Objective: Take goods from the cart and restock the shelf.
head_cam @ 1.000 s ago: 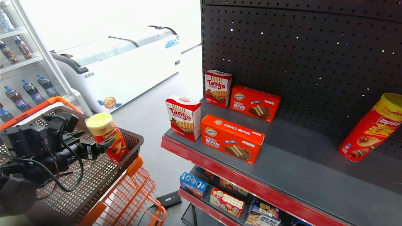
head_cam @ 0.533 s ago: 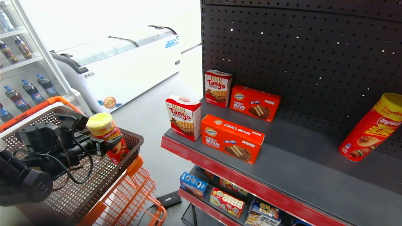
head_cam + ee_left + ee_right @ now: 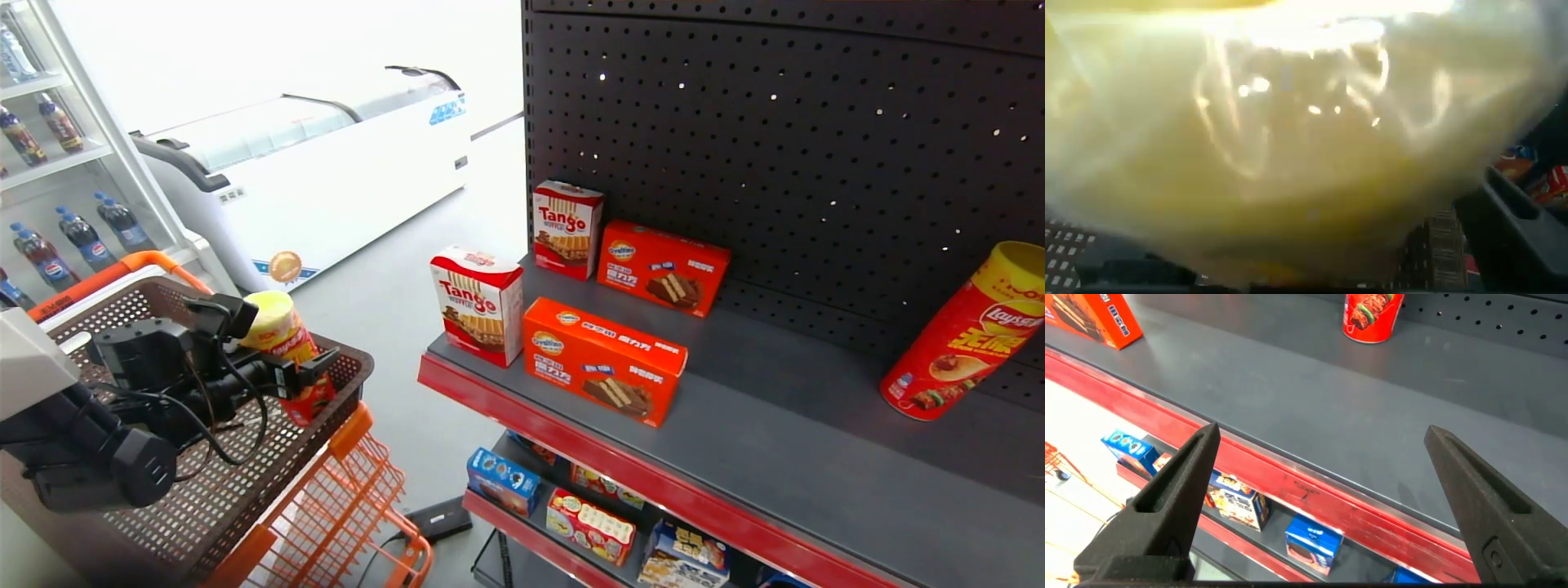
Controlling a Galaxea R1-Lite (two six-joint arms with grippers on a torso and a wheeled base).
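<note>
A red chip can with a yellow lid (image 3: 286, 347) stands upright in the cart's brown basket (image 3: 245, 482). My left gripper (image 3: 276, 349) is open around the can's upper part, one finger on each side. The can's yellow lid (image 3: 1290, 122) sits right up against the left wrist camera. On the grey shelf (image 3: 775, 425) a second red chip can (image 3: 963, 335) stands in front of the pegboard at the right. My right gripper (image 3: 1323, 506) hangs open over the shelf's red front edge (image 3: 1315, 486), holding nothing.
Two wafer boxes (image 3: 478, 302) and two orange boxes (image 3: 604, 359) fill the shelf's left part; bare room lies between them and the can at the right. Lower shelves (image 3: 588, 523) hold small boxes. A white chest freezer (image 3: 326, 180) and a drinks cooler (image 3: 57, 163) stand beyond the orange cart (image 3: 343, 506).
My left gripper has moved forward along the basket until its fingers straddle the chip can. The can and the shelf goods have stayed where they were.
</note>
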